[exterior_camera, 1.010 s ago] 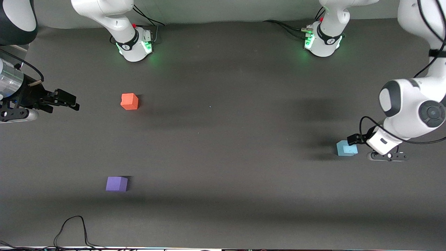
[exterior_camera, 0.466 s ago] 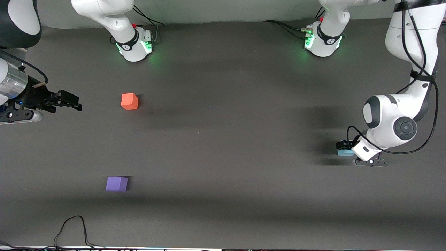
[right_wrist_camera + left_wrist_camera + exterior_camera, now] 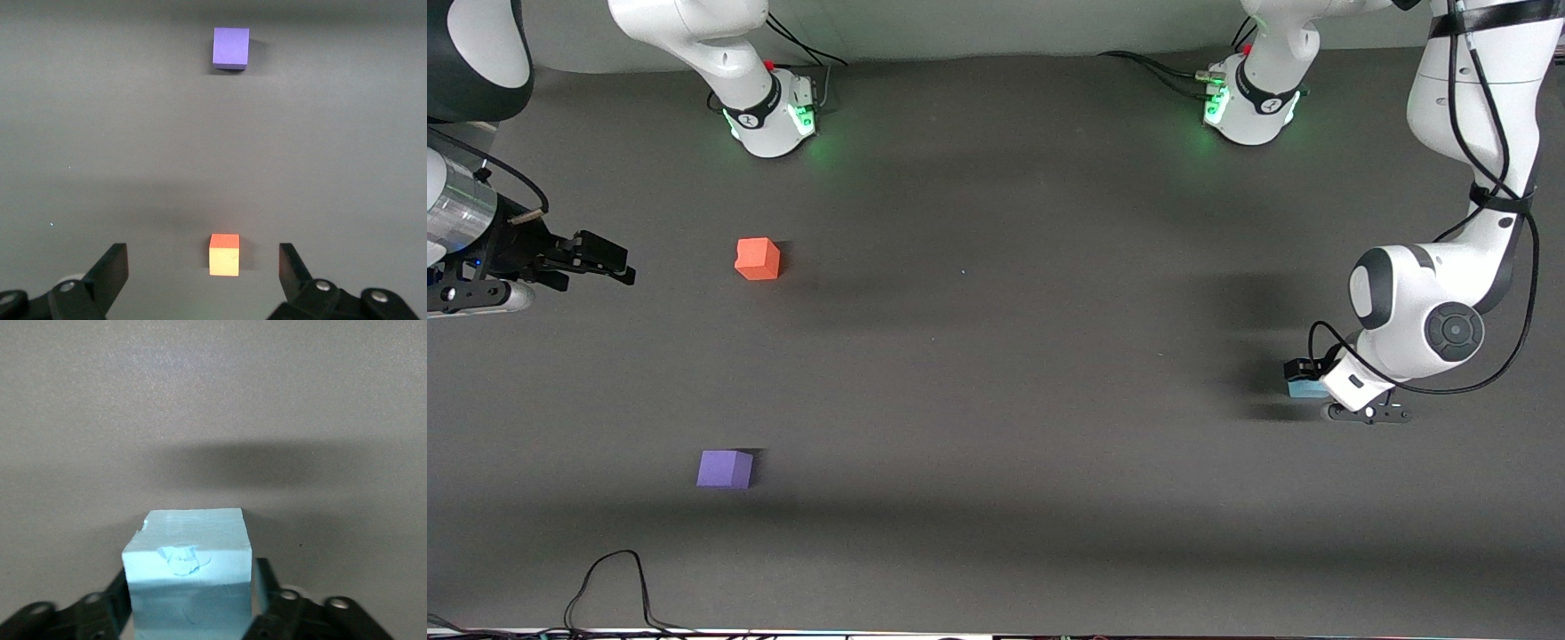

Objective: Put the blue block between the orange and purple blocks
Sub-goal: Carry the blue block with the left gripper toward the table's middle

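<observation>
Left wrist view: left gripper (image 3: 190, 613) sits down around blue block (image 3: 189, 577), a finger (image 3: 110, 603) close on each side, whether pinched yet can't tell. Block's on table at left arm's end; orange block (image 3: 758, 259) & purple block (image 3: 725, 468) lie well apart toward right arm's end. Right gripper (image 3: 200, 270) waits, spread wide, over table by the orange one.

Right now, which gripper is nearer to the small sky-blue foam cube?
Left. The left gripper is down around the small sky-blue foam cube, a finger on each side. The right gripper waits open toward the right arm's end of the table.
</observation>
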You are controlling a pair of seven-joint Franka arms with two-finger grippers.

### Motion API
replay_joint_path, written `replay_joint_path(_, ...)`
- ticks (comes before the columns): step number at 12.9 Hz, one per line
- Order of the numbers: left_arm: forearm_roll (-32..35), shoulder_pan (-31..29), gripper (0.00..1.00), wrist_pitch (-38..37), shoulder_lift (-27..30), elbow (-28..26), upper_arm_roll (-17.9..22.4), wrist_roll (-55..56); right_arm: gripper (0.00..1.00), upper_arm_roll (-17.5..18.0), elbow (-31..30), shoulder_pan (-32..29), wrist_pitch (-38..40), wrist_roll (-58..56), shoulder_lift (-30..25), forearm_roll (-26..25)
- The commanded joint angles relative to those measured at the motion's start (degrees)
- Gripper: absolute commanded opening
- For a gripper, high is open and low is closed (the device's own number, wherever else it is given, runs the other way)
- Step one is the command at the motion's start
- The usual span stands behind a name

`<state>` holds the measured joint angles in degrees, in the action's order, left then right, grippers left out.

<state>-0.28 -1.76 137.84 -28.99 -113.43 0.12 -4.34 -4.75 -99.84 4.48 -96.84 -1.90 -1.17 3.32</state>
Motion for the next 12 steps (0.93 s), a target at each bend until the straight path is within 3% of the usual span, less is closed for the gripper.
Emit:
replay_joint_path(1,0.63,0.44,0.46,-0.73,-0.01,0.57,0.23,1.62,1.00,0.00,-1.14,0.18,-1.33,-0.56,-0.77,1.16)
replay_joint_path(3,0.72,-0.08,0.46,-3.34,1.38,2.32,0.23,1.18,1.00,0.09,-1.14,0.18,-1.33,-0.47,-1.03,1.16)
replay_joint_path(8,0.72,1.58,0.47,-29.42,7.71,17.94,-0.38,6.34,1.00,0.17,-0.97,2.20,-0.89,2.68,-2.35,1.16)
replay_joint_path(12,0.63,13.24,0.47,-40.88,7.63,27.98,-0.47,21.61,1.00,0.26,-0.44,2.20,-0.89,2.69,-1.47,1.51)
